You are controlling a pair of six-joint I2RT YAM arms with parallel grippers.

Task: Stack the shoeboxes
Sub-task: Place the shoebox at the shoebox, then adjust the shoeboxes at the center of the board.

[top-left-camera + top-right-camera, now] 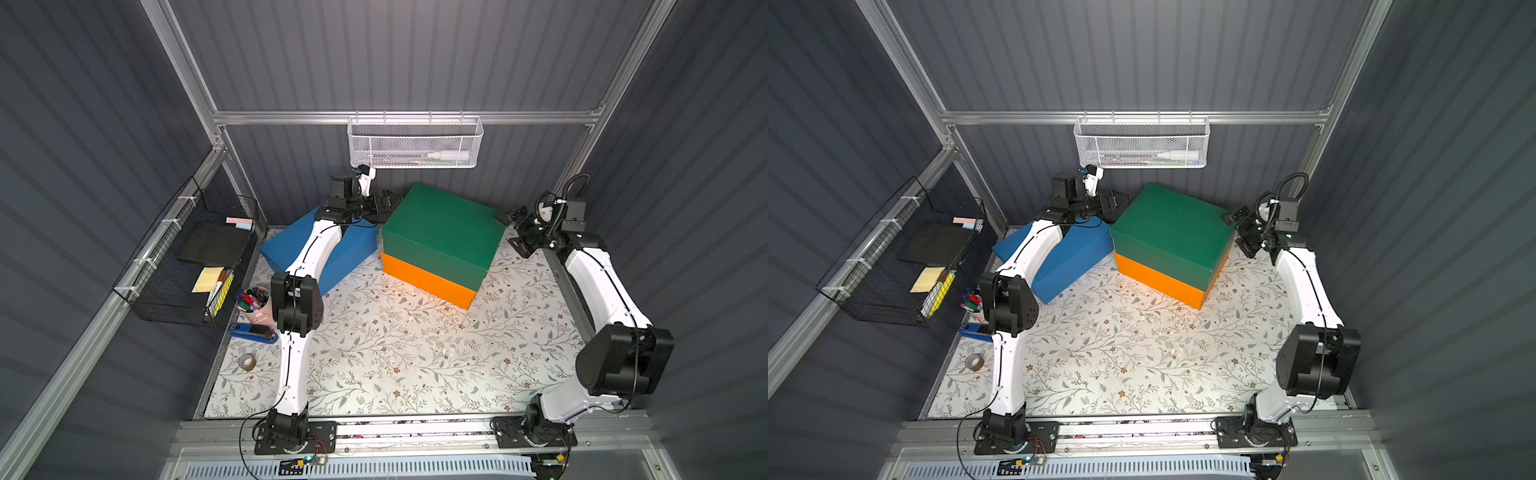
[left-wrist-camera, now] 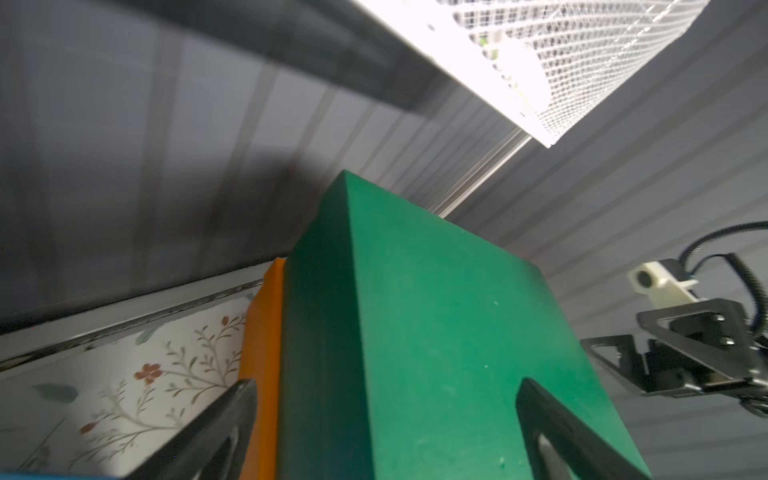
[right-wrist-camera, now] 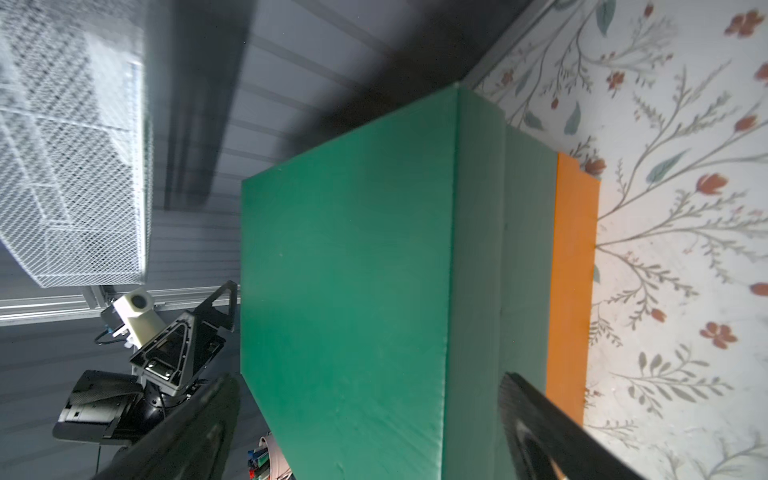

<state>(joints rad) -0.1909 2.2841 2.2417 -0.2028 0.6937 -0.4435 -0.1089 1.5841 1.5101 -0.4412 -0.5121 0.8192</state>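
Note:
A dark green shoebox (image 1: 444,224) (image 1: 1171,228) lies on an orange shoebox (image 1: 424,282) (image 1: 1158,282) at the back centre, slightly askew. To their left a blue shoebox (image 1: 353,253) (image 1: 1075,257) rests on the table, partly hidden under my left arm. My left gripper (image 1: 386,203) (image 2: 384,384) is open at the green box's left end, its fingers straddling that box's top edge. Open too, my right gripper (image 1: 515,230) (image 3: 369,377) straddles the top edge at the right end. Whether either touches the box, I cannot tell.
A white mesh basket (image 1: 415,145) hangs on the back wall just above the boxes. On the left side are a black wire basket (image 1: 187,257), a pink cup of pens (image 1: 255,305), a blue stapler (image 1: 253,332) and a tape roll (image 1: 248,361).

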